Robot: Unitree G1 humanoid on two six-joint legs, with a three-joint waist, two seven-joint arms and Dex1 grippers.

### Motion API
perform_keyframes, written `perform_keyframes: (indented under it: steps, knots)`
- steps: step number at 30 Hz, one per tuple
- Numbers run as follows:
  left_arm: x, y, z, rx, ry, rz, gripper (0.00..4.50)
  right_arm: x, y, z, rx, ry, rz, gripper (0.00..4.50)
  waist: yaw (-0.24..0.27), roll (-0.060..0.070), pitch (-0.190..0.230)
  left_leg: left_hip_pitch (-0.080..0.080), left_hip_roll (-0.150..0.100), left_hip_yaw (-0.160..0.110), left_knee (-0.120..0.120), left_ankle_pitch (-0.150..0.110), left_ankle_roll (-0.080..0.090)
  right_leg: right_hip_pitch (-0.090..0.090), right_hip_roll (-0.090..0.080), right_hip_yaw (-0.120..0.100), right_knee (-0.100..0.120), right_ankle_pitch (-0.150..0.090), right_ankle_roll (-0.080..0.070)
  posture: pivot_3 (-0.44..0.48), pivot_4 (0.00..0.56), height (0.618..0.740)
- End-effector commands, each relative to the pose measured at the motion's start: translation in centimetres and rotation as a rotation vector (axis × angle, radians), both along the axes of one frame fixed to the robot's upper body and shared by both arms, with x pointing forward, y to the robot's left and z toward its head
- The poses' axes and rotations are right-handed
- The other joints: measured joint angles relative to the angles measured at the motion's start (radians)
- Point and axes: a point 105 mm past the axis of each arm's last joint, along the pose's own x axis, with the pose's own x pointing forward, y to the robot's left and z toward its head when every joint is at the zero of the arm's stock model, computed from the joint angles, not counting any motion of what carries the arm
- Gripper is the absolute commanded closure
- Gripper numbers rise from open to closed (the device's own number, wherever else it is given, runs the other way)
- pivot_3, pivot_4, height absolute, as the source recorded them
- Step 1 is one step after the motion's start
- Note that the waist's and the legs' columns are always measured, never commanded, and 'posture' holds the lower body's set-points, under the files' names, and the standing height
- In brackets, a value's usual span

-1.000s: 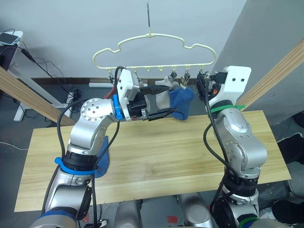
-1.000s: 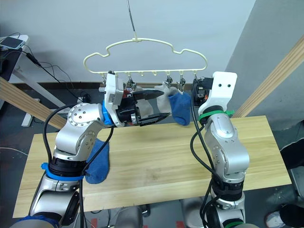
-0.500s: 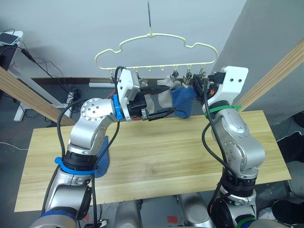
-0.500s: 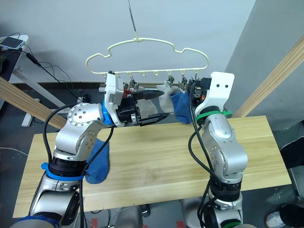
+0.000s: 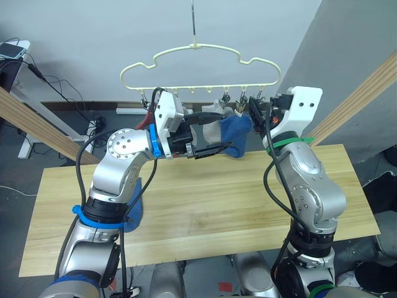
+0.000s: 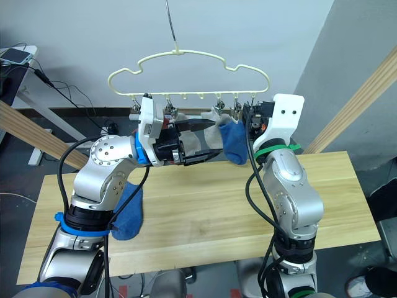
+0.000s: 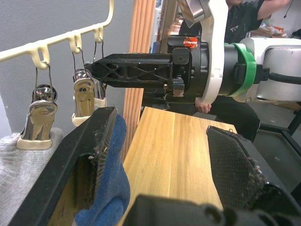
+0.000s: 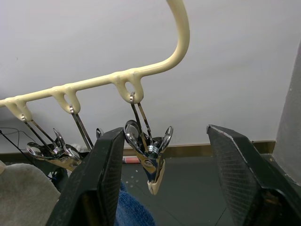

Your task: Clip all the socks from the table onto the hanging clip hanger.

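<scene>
The pale-yellow clip hanger (image 5: 198, 67) hangs over the table's (image 5: 248, 205) far edge. A light grey sock (image 5: 214, 129) and a blue sock (image 5: 239, 131) hang side by side from its clips, and something rust-red (image 5: 149, 118) shows behind my left wrist. My left gripper (image 5: 224, 129) is open, its fingers above and below the two hanging socks; the blue sock (image 7: 113, 179) lies against one finger's inner face. My right gripper (image 8: 164, 136) is open around an empty metal clip (image 8: 149, 162) at the hanger's right end. Another blue sock (image 6: 127, 211) lies on the table's left part.
Slanted wooden beams stand at the left (image 5: 37, 124) and right (image 5: 360, 99) of the table. A desk with a phone (image 5: 12, 49) and cables sits at the far left. A person in a dark top (image 7: 240, 21) stands behind my right arm.
My right gripper has shifted a little left, closer to the hanger's right-end clip. The hanger has swayed slightly. My left gripper has held still and stays open at the hanging socks.
</scene>
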Motion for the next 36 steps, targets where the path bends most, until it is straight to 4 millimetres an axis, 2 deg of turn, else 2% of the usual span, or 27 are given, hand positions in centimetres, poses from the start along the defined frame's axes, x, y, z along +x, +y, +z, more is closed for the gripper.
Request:
perform_keyframes:
  steps: [1, 3, 19, 36]
  knots:
    - [-0.48, -0.33, 0.86, 0.000, -0.050, -0.018, 1.04, -0.52, 0.18, 1.32, 0.012, -0.063, 0.014, 2.02, 0.000, 0.000, 0.000, 0.000, 0.000, 0.000, 0.000, 0.000, 0.000, 0.000, 0.000, 0.000, 0.000, 0.000, 0.000, -0.328, 0.318, 0.732]
    - [-0.48, -0.33, 0.83, 0.001, -0.050, -0.018, 1.04, -0.55, 0.27, 1.29, 0.008, -0.061, 0.019, 2.51, 0.000, 0.000, 0.000, 0.000, 0.000, 0.000, 0.000, 0.000, 0.000, 0.000, 0.000, 0.000, 0.000, 0.000, 0.000, -0.329, 0.319, 0.732]
    - [-0.52, -0.29, 0.75, 0.002, -0.051, -0.018, 1.04, -0.32, 0.38, 1.37, 0.005, -0.063, 0.013, 2.51, 0.000, 0.000, 0.000, 0.000, 0.000, 0.000, 0.000, 0.000, 0.000, 0.000, 0.000, 0.000, 0.000, 0.000, 0.000, -0.327, 0.318, 0.732]
    - [-0.51, -0.56, 0.79, 0.003, -0.055, -0.030, 1.04, -0.31, -0.42, 1.30, 0.008, -0.063, -0.052, 2.51, 0.000, 0.000, 0.000, 0.000, 0.000, 0.000, 0.000, 0.000, 0.000, 0.000, 0.000, 0.000, 0.000, 0.000, 0.000, -0.339, 0.316, 0.732]
